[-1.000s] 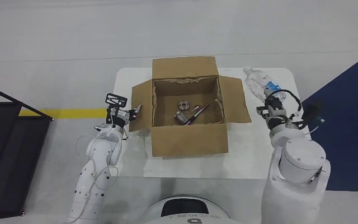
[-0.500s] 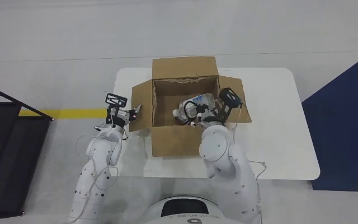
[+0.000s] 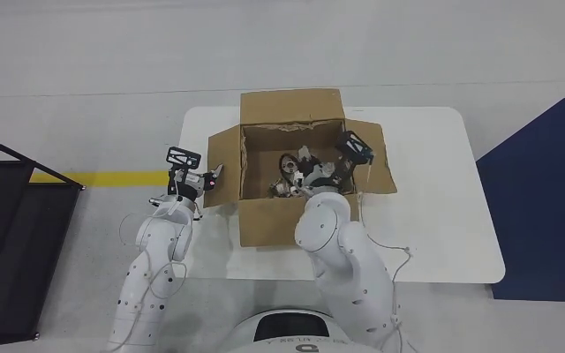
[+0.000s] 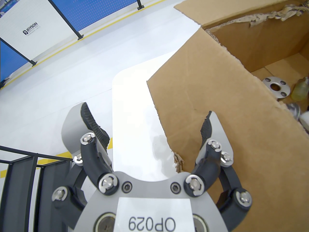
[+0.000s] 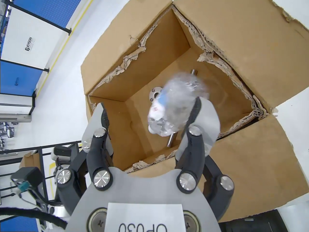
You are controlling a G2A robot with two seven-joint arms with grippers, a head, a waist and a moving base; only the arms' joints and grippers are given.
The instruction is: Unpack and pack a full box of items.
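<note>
Overhead, the open cardboard box (image 3: 296,221) stands in the middle of the white tabletop (image 3: 424,229), all four flaps folded outward. The right gripper (image 3: 309,169) hangs over the box's inside, above a metal flange (image 3: 289,163) on the floor. The left gripper (image 3: 214,174) sits just beside the box's left flap, outside the box.

From the left wrist, the left gripper (image 4: 147,112) has its jaws spread wide and holds nothing, over the tabletop (image 4: 135,121) and the flap's torn edge. Past the box (image 4: 205,97) wall, the flange (image 4: 275,86) lies next to a small yellowish bottle (image 4: 299,90).

From the right wrist, the right gripper (image 5: 149,107) has its jaws wide apart above the box (image 5: 229,32). A crumpled clear plastic bottle (image 5: 173,105) with a blue and white label shows blurred against one jaw, well apart from the other. Beneath it a metal rod (image 5: 170,141) and the flange (image 5: 154,92) lie on the floor.
</note>
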